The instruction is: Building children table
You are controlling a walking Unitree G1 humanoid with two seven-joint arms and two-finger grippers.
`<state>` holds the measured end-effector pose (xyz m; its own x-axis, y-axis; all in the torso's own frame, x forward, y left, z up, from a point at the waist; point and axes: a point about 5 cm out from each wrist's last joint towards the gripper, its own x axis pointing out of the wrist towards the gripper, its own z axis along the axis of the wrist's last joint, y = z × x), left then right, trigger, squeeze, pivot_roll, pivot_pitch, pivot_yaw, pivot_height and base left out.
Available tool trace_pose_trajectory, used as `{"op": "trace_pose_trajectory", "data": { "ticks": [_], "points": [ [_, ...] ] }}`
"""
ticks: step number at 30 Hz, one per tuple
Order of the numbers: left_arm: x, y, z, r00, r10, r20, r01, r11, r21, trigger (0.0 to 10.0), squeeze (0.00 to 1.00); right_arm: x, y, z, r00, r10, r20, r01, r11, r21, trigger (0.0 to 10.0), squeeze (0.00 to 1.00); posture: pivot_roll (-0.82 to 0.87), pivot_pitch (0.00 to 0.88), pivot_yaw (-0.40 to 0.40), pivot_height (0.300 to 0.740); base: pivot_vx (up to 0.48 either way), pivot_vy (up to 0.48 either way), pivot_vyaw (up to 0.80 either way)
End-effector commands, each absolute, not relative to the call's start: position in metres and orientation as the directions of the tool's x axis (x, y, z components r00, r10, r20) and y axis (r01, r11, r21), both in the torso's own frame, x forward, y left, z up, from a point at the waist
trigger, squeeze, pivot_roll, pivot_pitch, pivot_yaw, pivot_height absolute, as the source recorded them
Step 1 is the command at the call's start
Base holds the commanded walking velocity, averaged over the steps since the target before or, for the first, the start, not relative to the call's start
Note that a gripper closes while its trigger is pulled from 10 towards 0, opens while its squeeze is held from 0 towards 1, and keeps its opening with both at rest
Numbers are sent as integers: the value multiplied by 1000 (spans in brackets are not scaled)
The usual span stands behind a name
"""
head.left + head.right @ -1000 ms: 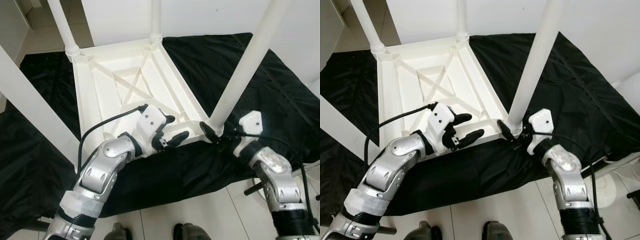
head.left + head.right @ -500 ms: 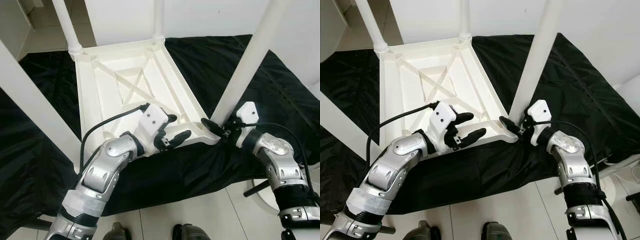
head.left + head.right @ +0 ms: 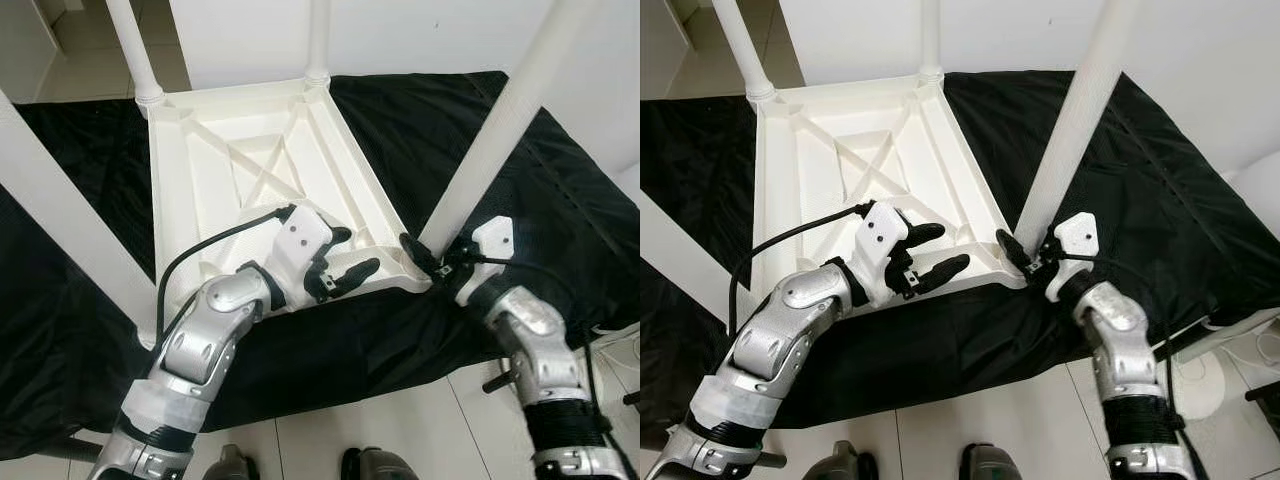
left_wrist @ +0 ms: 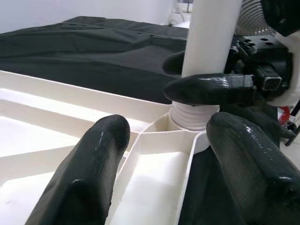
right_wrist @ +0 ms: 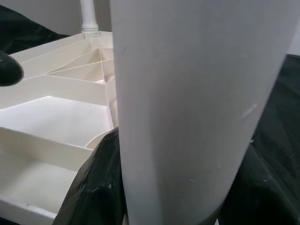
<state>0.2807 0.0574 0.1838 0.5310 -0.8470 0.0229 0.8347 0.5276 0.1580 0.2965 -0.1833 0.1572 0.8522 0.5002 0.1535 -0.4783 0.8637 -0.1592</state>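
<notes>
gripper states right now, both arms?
Left gripper: open, fingers straddling the near rim of the upside-down table top, holding nothing.
Right gripper: closed around the base of the near-right table leg.

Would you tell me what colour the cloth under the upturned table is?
The cloth is plain black, clearest in the left eye view.
</notes>
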Motion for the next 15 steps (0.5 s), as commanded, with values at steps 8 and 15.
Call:
{"op": "trace_pose_trajectory", "data": {
  "ticks": [8, 15],
  "points": [
    [287, 60, 184, 565, -825, 13, 813, 559, 164, 10000, 0, 282, -151, 162, 942, 270, 200, -249, 960, -126, 10000, 0, -111, 96, 25, 740, 0, 0, 0],
    [288, 61, 185, 571, -821, 13, 807, 564, 176, 10000, 0, 278, -128, 154, 984, 76, 162, -74, 997, -16, 10000, 0, -106, 99, 31, 740, 0, 0, 0]
  ]
}}
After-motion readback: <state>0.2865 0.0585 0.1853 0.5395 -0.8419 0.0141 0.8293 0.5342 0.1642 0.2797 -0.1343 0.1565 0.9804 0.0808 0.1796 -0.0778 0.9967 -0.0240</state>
